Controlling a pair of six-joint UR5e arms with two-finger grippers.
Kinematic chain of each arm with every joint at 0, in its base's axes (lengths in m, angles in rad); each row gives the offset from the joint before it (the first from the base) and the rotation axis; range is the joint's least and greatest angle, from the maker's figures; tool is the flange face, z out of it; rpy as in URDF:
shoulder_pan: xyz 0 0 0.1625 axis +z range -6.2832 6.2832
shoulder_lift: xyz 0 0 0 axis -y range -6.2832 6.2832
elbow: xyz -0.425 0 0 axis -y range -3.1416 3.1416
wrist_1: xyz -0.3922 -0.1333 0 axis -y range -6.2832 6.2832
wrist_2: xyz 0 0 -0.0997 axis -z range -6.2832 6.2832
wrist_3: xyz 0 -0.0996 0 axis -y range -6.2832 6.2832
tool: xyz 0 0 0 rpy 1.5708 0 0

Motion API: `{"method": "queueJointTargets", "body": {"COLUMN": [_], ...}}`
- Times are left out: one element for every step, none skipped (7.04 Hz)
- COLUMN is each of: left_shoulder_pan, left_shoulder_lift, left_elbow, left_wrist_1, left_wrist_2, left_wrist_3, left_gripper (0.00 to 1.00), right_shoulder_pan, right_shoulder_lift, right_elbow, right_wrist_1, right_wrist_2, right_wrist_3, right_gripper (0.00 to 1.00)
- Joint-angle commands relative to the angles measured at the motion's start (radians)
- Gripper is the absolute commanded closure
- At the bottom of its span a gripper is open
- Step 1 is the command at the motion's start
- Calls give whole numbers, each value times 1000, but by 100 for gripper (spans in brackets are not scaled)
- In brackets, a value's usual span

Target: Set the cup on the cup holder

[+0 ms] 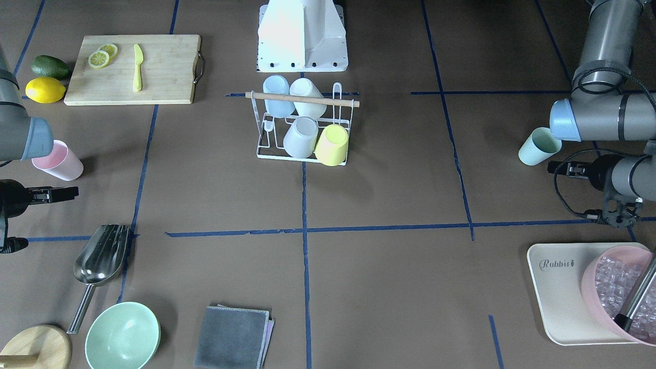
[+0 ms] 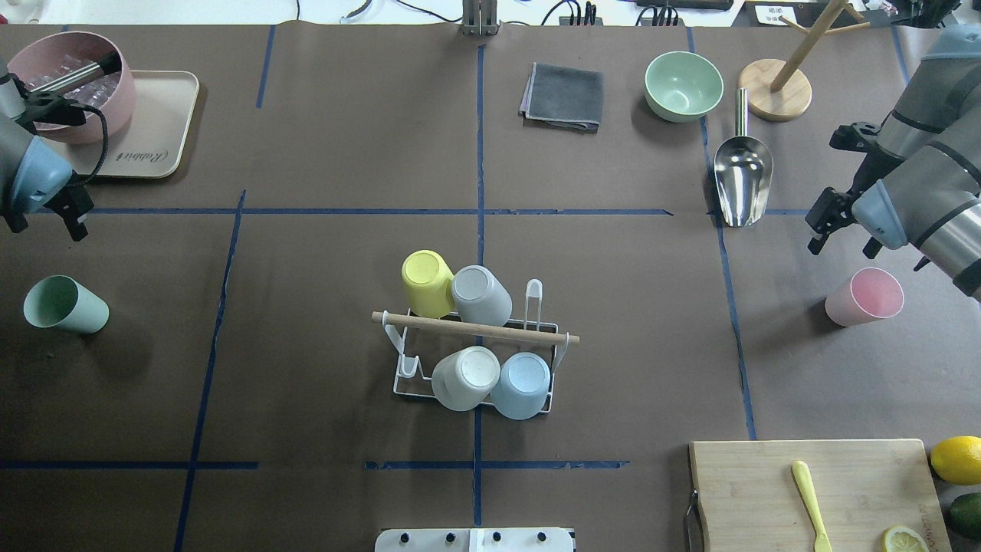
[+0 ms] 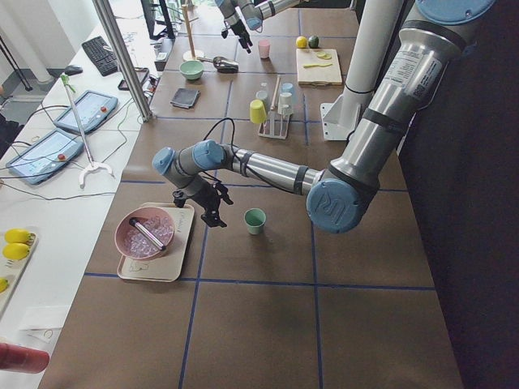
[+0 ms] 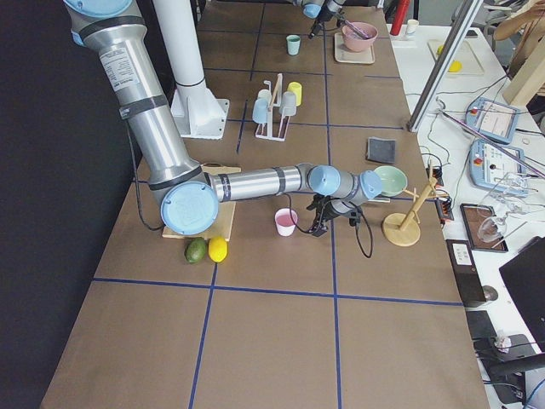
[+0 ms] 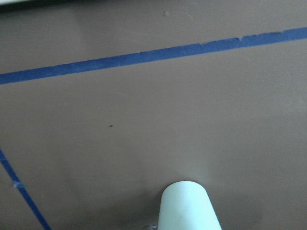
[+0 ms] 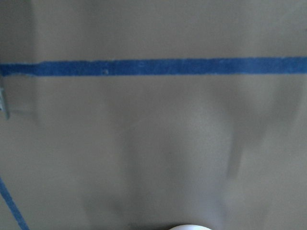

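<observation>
Green cup (image 2: 65,304) upright on counter (image 2: 306,345), mouth up, long axis vertical, near left tool (image 2: 44,228) on its robot-ward side, not touching. Pink cup (image 2: 864,296) likewise upright, just robot-ward of right tool (image 2: 841,249). Both tools seemingly spread apart, clamped on nothing. Holder (image 2: 407,366) mid-counter, well apart from both loose cups, roughly midway between arms, rod (image 2: 475,328) lying side to side. Counted: six cups, one holder, two tools. Four upturned on holder: yellow (image 2: 426,282), grey (image 2: 481,294), white (image 2: 465,377), blue (image 2: 523,383). Two prongs (image 2: 534,297) bare, one toward each arm. Likely next: closing on either loose cup, neither arm plainly nearer.
</observation>
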Motion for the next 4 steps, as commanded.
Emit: {"method": "queueJointTargets", "body": {"left_shoulder_pan": [30,44,56,72], "left_shoulder_lift": [-2,-2,3,7], "left_elbow": [30,38,41,41], "left_wrist_1": [1,1,3,3], "left_wrist_2": [-9,-11,-11,-12], "left_wrist_3": [-1,-1,-7,-5], "left_gripper": [0,0,0,0], "right_shoulder_pan": [-20,-37,-55,-72], "right_shoulder_lift": [-3,-8,-8,-9], "right_elbow": [14,14,14,10], "right_wrist_1": [-91,-93,-93,-98], "right_wrist_2": [-2,-3,-3,-5], "right_wrist_3": [-84,-115,-126,-144], "right_gripper": [0,0,0,0]}}
